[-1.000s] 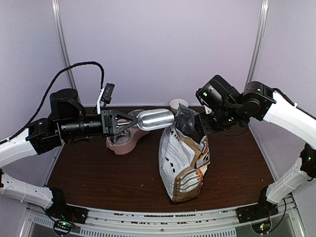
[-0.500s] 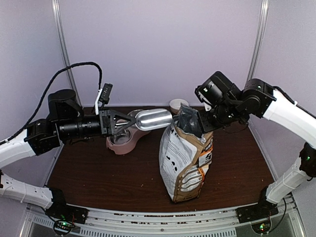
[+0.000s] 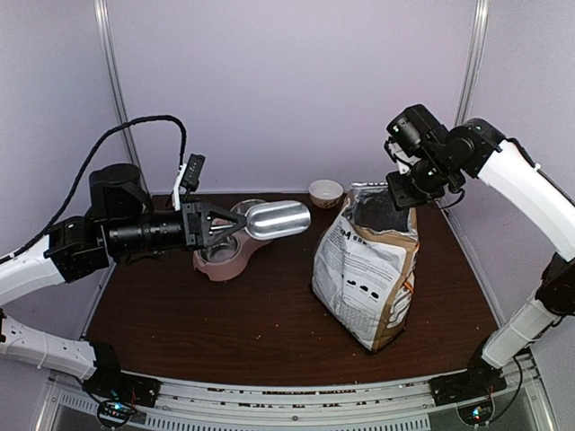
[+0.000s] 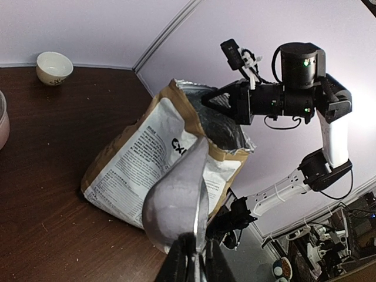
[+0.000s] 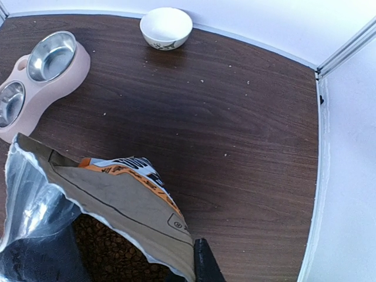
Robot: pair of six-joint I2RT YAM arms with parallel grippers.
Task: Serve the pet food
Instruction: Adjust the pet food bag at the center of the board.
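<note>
A: When that moment was captured, where was the pet food (image 5: 120, 258)?
B: In the bag (image 3: 367, 269). Right wrist view looked down the open mouth: brown pellets low inside, silver lining on the near wall.
A: Bag pose?
B: Stood on the right half of the table (image 3: 198, 332), leaning, mouth up. Printed face was toward the top camera.
A: Right gripper (image 3: 402, 192)?
B: Pinched closed on the bag's top rim, at the back edge of the mouth. One finger (image 5: 204, 267) showed tight against the kraft edge in its own view.
A: Left gripper (image 3: 238, 224)?
B: Closed narrow on the handle of the metal scoop (image 3: 279, 218). Scoop was held roughly level, over the right end of the pink feeder (image 3: 220, 262) as the top view showed it, and well apart from the bag.
A: Anything in the scoop?
B: Looked empty in the top view. Left wrist view only gave its rounded outer shell.
A: Feeder?
B: Sat left of centre on the table, with two steel bowls set in it. A small white bowl (image 3: 325, 192) was at the back edge, between feeder and bag.
A: Loose stuff?
B: A few pale specks on the wood in the right wrist view, too small to identify.
</note>
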